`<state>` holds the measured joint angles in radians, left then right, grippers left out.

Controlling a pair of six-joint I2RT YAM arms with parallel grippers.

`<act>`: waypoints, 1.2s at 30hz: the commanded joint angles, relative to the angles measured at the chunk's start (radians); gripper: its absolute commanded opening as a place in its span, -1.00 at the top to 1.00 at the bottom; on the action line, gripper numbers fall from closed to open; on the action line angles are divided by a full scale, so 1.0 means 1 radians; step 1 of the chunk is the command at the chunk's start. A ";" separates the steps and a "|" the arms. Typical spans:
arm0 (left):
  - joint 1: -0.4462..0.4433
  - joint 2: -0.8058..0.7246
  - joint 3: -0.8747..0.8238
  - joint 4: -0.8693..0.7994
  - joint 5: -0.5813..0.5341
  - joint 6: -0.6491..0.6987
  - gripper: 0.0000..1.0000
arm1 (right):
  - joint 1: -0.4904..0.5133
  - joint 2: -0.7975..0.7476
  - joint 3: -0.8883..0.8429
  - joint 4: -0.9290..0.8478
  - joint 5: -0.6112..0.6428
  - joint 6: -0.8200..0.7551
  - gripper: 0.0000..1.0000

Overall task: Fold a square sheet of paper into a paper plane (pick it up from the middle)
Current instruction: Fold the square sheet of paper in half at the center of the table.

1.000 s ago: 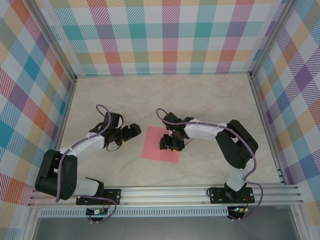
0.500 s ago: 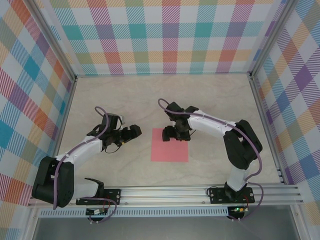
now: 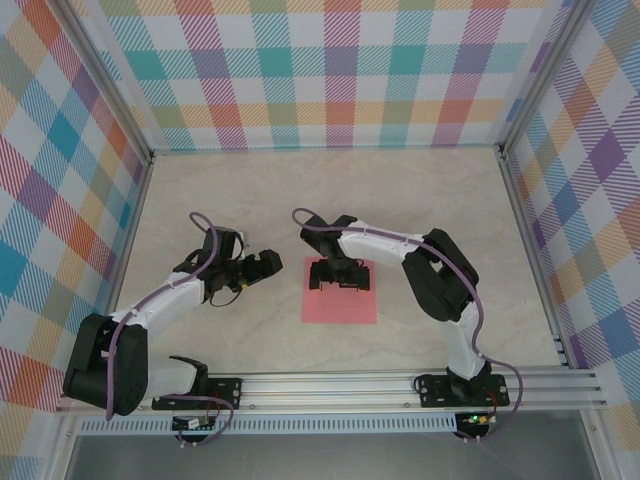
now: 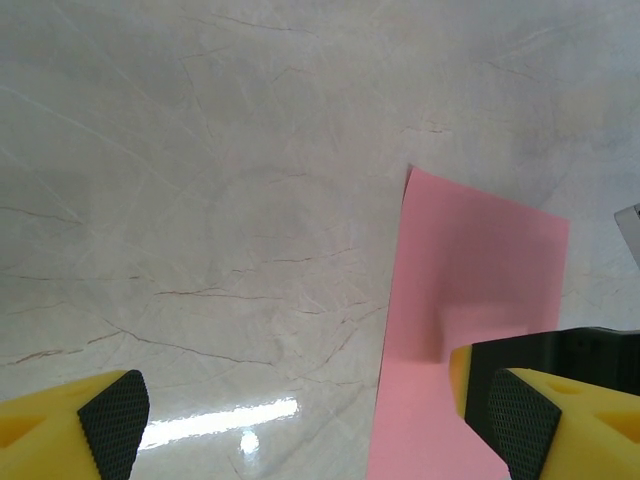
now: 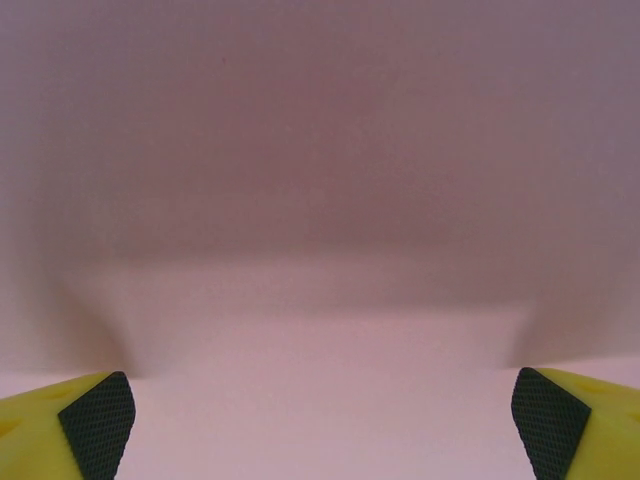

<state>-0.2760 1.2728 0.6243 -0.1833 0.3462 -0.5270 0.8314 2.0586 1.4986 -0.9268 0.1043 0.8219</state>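
Paper (image 3: 340,303) lies flat on the table (image 3: 200,190). I see the right gripper (image 3: 341,277) spread wide over its middle, the left gripper (image 3: 268,263) spread too, near its left edge

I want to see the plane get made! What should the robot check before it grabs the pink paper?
1. Square sheet of paper flat on the table: ok.
2. Right gripper open: ok.
3. Right gripper over the sheet's middle: ok.
4. Left gripper open: ok.
5. Right fingertips touching the sheet: cannot tell.
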 commanded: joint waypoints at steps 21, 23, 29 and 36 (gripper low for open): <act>0.004 -0.009 -0.015 -0.031 -0.007 0.030 -0.85 | 0.002 0.016 -0.050 0.054 -0.054 -0.021 -0.51; 0.004 -0.013 -0.013 -0.035 -0.009 0.030 -0.85 | 0.002 -0.007 -0.047 0.054 -0.046 -0.029 -0.36; 0.005 -0.036 -0.011 -0.053 -0.013 0.026 -0.87 | 0.002 -0.070 -0.065 0.068 -0.047 -0.034 0.09; 0.004 -0.058 -0.006 -0.074 -0.023 0.023 -0.88 | 0.001 -0.169 -0.109 0.115 -0.078 -0.033 0.37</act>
<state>-0.2760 1.2404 0.6243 -0.2268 0.3347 -0.5079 0.8307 1.9545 1.4109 -0.8410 0.0582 0.7956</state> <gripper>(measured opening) 0.939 0.323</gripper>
